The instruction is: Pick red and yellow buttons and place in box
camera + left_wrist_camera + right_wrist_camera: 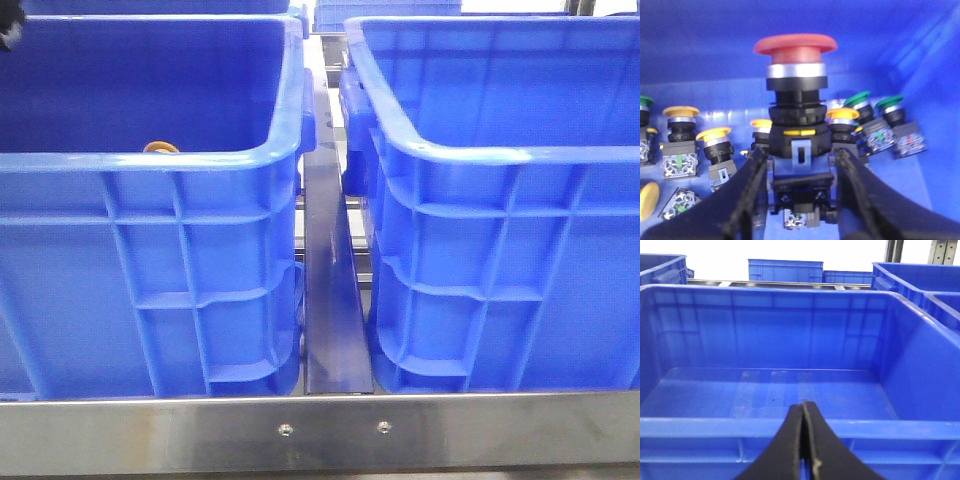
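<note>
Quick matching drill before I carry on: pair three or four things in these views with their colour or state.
Things:
1. left gripper
2. right gripper
3. button between the left fingers
4. crate in front of the right gripper

States:
A. red cap, silver collar
B. fingers pressed together, holding nothing
C. blue, no parts visible inside
D. fingers on either side of a button body

Pairs: 1-D, 2-B, 3-A, 4-C

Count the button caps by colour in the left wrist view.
Red button: 1
Yellow buttons: 5
Green buttons: 3
Total: 9
</note>
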Motion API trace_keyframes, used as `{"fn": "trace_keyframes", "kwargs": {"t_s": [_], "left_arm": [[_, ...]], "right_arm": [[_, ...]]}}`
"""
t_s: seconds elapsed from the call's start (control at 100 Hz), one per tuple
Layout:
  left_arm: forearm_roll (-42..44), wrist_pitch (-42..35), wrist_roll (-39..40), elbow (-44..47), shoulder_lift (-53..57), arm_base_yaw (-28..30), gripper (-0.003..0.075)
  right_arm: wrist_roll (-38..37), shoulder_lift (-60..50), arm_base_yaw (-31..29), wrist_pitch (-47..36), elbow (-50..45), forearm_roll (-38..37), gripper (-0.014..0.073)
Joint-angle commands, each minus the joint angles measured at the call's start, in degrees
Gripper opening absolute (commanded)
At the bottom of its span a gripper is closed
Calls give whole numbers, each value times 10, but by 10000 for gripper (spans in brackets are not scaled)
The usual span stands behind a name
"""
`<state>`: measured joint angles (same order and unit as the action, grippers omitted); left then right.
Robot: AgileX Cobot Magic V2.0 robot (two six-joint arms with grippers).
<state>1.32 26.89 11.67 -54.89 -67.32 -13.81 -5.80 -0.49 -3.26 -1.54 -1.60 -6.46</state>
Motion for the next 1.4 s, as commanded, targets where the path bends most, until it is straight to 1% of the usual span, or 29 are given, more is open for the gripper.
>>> {"fn": "trace_keyframes", "kwargs": {"t_s": [0.0, 0.09, 0.19, 0.59, 0.8, 0.93, 1.15, 1.39], "left_arm": [[-18, -76, 6, 11, 45, -5, 83], [-24, -92, 1, 33, 72, -19, 81], [-24, -92, -15, 41, 90, -58, 81], [-24, -105, -15, 43, 92, -284, 81], [-24, -110, -15, 43, 87, -370, 80], [-24, -112, -15, 43, 81, -396, 80], [-24, -112, -15, 43, 78, -400, 80], [-24, -109, -15, 43, 78, -400, 80]], "right_arm": [[0, -13, -2, -42, -3, -7, -102], [0, -13, -2, -42, -3, -7, -102], [0, -13, -2, -42, -3, -7, -102], [0, -13, -2, -43, -3, -7, -102], [0, -13, -2, -58, -1, -6, -102], [0, -12, -2, -31, 22, -6, -102], [0, 22, -2, 115, 113, -6, -102], [0, 111, -2, 220, 232, -1, -102]]}}
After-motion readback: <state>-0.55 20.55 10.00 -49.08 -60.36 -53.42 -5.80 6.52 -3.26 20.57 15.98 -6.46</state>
